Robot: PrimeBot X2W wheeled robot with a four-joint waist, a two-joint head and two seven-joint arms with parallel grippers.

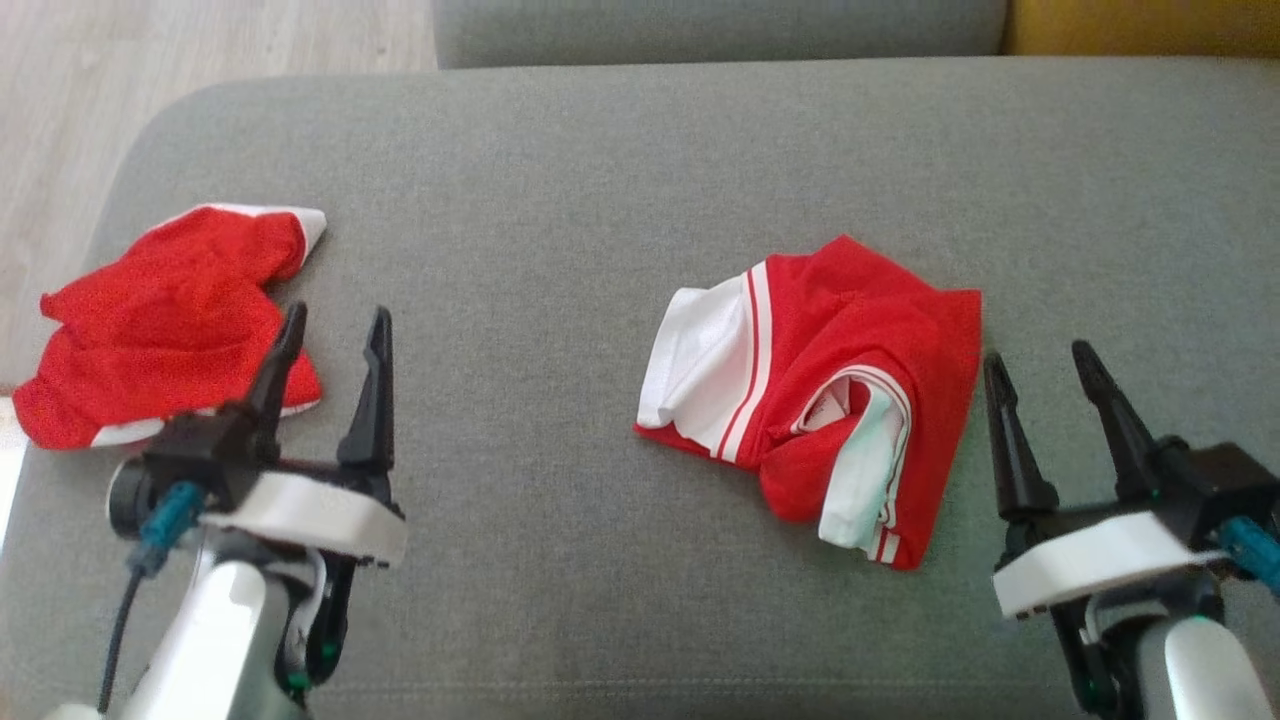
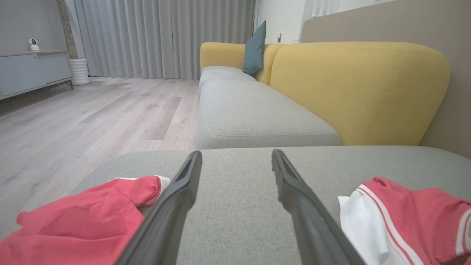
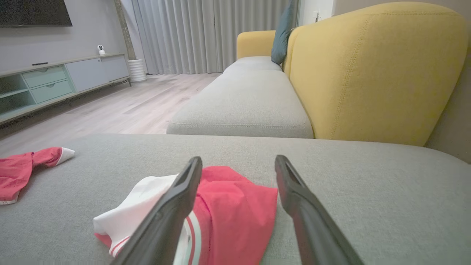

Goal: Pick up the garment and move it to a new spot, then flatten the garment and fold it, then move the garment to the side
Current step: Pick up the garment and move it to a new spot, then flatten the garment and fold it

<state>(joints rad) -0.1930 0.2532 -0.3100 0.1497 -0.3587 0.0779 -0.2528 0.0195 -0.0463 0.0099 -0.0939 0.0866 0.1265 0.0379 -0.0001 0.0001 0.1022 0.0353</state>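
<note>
Nearest are two grippers, poised above a wide grey fabric seat cushion (image 1: pixel 600 180). The left gripper (image 1: pixel 338 315) has its two dark fingers spread apart with nothing between them. The right gripper (image 1: pixel 1037 355) is likewise spread and empty.

Two garments lie on the cushion, well apart. A crumpled red mesh garment with a white hem (image 1: pixel 160 320) sits at the cushion's left edge, just beyond the left gripper. A bunched red garment with white panels and striped trim (image 1: pixel 850 340) lies near the middle, just left of the right gripper.

Farther off are a yellow upholstered backrest (image 2: pixel 353 92), one teal pillow (image 2: pixel 254 48), a pale wood floor (image 2: pixel 92 110) and grey curtains (image 2: pixel 165 36).
</note>
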